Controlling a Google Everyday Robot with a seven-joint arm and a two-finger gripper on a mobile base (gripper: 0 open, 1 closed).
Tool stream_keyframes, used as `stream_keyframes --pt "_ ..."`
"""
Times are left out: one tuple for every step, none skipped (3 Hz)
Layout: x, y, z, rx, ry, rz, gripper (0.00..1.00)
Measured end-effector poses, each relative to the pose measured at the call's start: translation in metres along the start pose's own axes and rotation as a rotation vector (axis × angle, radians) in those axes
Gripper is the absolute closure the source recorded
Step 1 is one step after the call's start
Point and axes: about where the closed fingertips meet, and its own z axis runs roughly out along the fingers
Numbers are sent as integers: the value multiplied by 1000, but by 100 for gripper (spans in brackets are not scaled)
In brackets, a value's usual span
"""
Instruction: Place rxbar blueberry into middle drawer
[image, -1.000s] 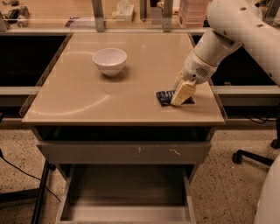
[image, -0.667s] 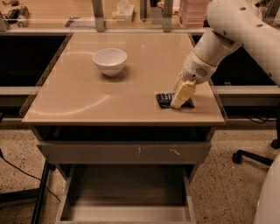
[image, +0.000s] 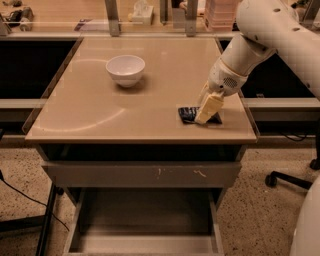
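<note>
At right front of tan tabletop (image: 100, 115), cream gripper (image: 206, 116) tip-down on small navy-blue wrapped snack bar (image: 187, 114), lying flat; whether it grips, cannot tell; wide grey metal drawer (image: 145, 244) open below.

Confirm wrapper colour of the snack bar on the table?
Dark navy blue, shown in the camera view. The rxbar blueberry lies flat directly beneath the gripper.
</note>
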Motion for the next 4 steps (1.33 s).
stream_keyframes --pt "1 3 -2 -4 -5 5 100" --pt "23 36 -41 3 -35 101 100" --pt "41 65 -95 69 -68 194 100" --pt "45 76 -125 116 -101 239 100"
